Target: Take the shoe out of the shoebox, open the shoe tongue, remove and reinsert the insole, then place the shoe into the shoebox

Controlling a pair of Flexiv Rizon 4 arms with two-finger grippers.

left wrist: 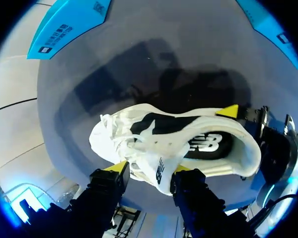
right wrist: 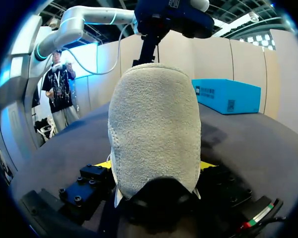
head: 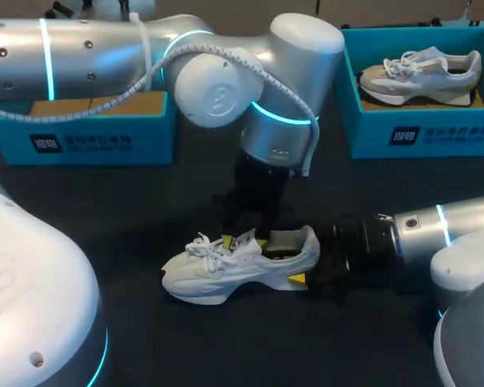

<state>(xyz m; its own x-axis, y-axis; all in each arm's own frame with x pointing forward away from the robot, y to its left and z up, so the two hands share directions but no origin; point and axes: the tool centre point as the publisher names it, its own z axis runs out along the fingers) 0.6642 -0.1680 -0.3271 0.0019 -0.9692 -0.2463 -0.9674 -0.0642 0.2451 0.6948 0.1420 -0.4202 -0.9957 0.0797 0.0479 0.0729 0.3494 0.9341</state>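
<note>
A white shoe [head: 234, 266] lies on its sole on the dark table, toe to the left. My left gripper [head: 244, 240] hangs straight down over its laces. The yellow fingertips [left wrist: 118, 167] stand half closed on either side of the raised tongue [left wrist: 158, 171], so it counts as open. My right gripper [head: 305, 266] comes in from the right and is shut on the shoe's heel [right wrist: 156, 124], which fills the space between its fingers. The dark insole [left wrist: 208, 144] shows inside the shoe.
A teal shoebox [head: 89, 137] with a brown floor stands at the back left, partly under my left arm. A second teal shoebox [head: 423, 121] at the back right holds a grey and white shoe [head: 423, 72]. Bare table lies in front of the white shoe.
</note>
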